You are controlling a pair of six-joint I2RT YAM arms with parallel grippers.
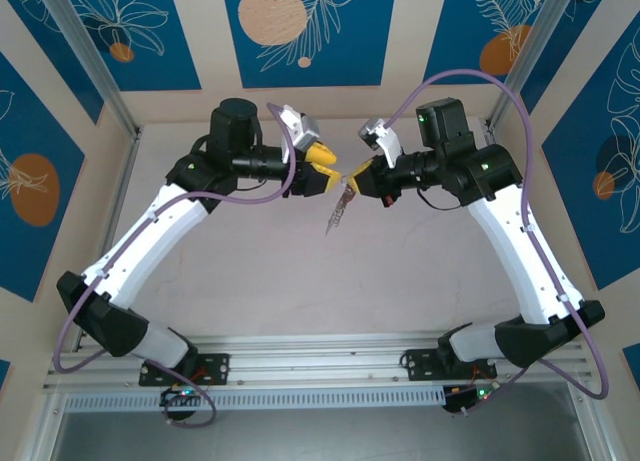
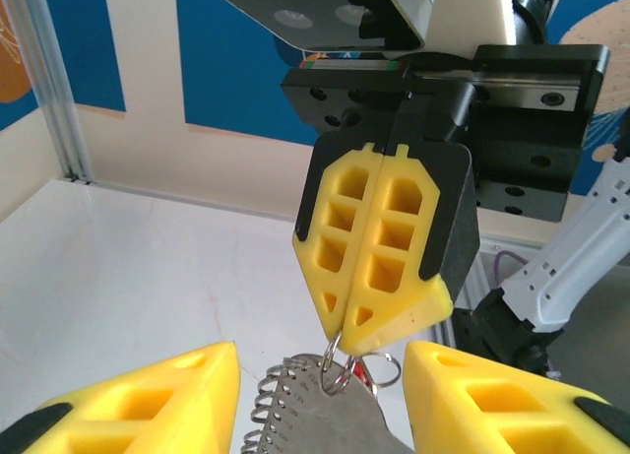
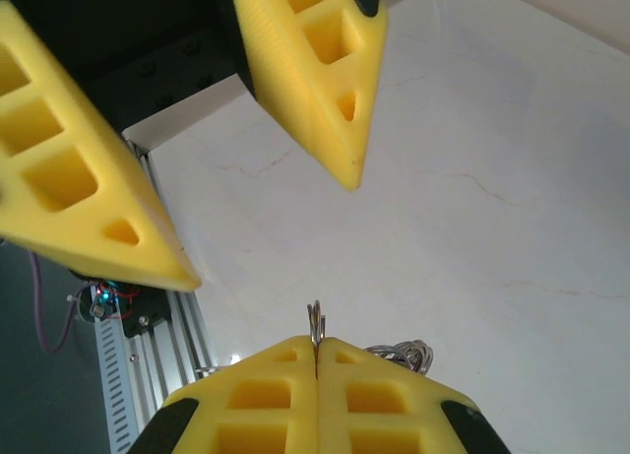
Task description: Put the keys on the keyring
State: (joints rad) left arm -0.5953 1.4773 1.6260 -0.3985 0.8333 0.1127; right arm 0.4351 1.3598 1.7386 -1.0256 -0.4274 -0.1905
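Seen at left: the left fingers (image 1: pixel 320 157) (image 2: pixel 148 400), partly open, gripping nothing, pointed toward the middle and held well above the table (image 1: pixel 250 281).

Seen in the middle, between the two pairs of fingers: the keyring (image 1: pixel 338 209) (image 2: pixel 315 420), a flat grey piece, hanging free in the air below a small ring (image 2: pixel 335 360) (image 3: pixel 315 321).

Seen at right: the right fingers (image 2: pixel 379 267) (image 3: pixel 266 395), pressed fully together, pinching that small ring by its upper edge and so carrying the whole keyring. Just behind the rings, perhaps the key (image 2: pixel 368 373), no more than a red speck; too small to be sure.

Judged as the step in hand: bringing the open left fingers to the hanging keyring, to take it or to steady it.

To do it well:
- Keep the right pinch firm and steady.
- Come in slowly from the left, with one finger on each side of the grey piece, without pushing it.
- Let any swing die out first.
- Close on the flat faces, not on the thin edge.
- Avoid knocking the yellow tips together.

Probably slippery and quick to turn, being thin metal on a loose ring.

Counted: two pairs of fingers, one keyring, many small rings in the left wrist view, at most one key, one table.
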